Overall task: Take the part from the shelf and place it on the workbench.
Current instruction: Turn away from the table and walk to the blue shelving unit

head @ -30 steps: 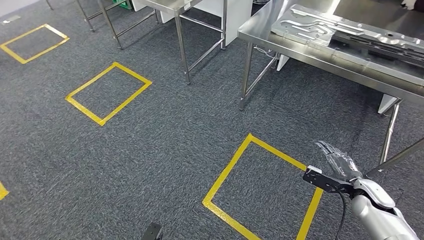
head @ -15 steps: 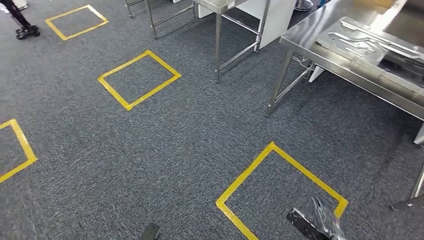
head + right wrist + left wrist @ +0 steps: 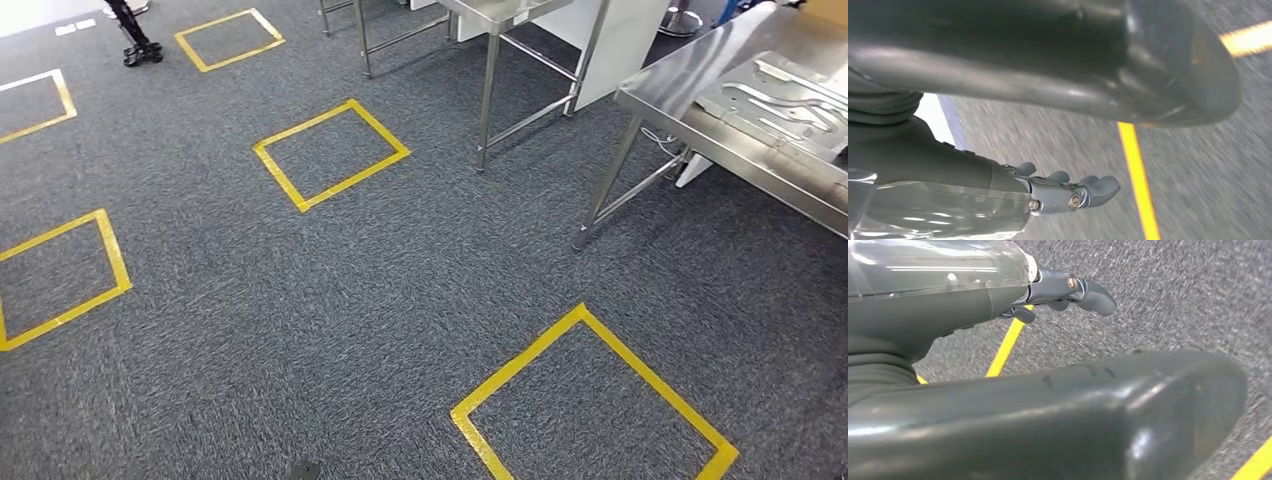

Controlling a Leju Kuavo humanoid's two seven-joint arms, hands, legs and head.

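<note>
The head camera pans left across the floor. The workbench with the metal part now sits at the frame's right edge. More yellow floor squares enter on the left. The right hand leaves the head view's lower right.

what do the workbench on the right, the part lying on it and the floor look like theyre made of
Workbench: looks like brushed stainless steel, with a silvery sheen, soft reflections and thin metal legs.
Part: seems to be bare pressed sheet metal, dull silver, with raised ribs and cut-outs.
Floor: likely low-pile carpet, speckled dark grey, matte; the yellow squares look like stuck-on tape.
</note>
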